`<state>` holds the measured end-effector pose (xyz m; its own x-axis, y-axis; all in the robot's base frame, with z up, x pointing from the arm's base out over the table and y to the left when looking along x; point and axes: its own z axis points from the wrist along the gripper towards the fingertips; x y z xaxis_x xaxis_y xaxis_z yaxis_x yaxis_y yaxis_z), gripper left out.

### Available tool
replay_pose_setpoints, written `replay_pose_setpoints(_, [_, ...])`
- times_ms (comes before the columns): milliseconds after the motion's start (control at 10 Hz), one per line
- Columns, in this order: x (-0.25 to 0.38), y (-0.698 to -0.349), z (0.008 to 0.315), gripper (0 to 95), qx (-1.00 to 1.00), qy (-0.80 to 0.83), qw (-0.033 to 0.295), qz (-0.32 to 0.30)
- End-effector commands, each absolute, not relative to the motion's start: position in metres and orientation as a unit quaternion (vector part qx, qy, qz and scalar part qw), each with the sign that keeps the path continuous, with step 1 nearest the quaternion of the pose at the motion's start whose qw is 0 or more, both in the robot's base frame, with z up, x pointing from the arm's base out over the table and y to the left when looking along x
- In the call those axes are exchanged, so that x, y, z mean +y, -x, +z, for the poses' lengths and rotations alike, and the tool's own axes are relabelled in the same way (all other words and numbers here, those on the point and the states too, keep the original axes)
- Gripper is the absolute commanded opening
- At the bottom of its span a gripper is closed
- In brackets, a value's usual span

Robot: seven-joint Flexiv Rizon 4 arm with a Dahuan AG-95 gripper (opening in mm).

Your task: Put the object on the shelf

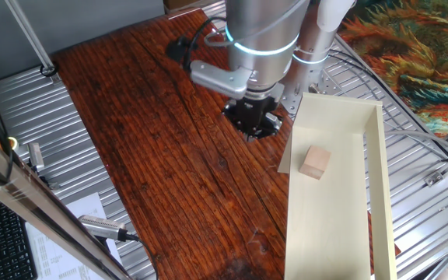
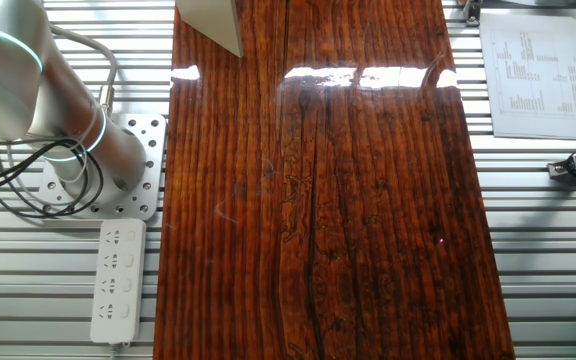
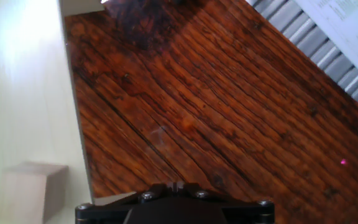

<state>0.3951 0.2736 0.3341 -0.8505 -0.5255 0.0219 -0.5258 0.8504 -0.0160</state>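
The object, a small pale tan wooden cube [image 1: 315, 162], rests on the floor of the shelf [image 1: 333, 225], a long cream board with thin raised walls at the right of the table. My gripper [image 1: 253, 124] hangs over the dark wooden table just left of the shelf's far end, apart from the cube and holding nothing. In the hand view the cube [image 3: 33, 186] sits at the lower left on the shelf [image 3: 23, 93], and only the gripper's black body [image 3: 174, 205] shows at the bottom edge. Its fingers are not distinguishable.
A corner of the shelf [image 2: 213, 25] shows in the other fixed view, with the arm [image 2: 28, 90] and a white power strip [image 2: 118, 280] at the left. Printed paper [image 2: 533, 75] lies on the metal slats. A patterned cloth [image 1: 411, 47] is behind.
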Motion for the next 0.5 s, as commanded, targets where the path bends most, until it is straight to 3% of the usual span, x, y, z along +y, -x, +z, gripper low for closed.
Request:
replay_pose_setpoints(100, [0.266, -0.395, 0.329, 0.0, -0.971, -0.238, 0.004, 0.027])
replay_pose_setpoints(500, [0.211, -0.434, 0.325, 0.0, -0.960, -0.278, 0.007, 0.025])
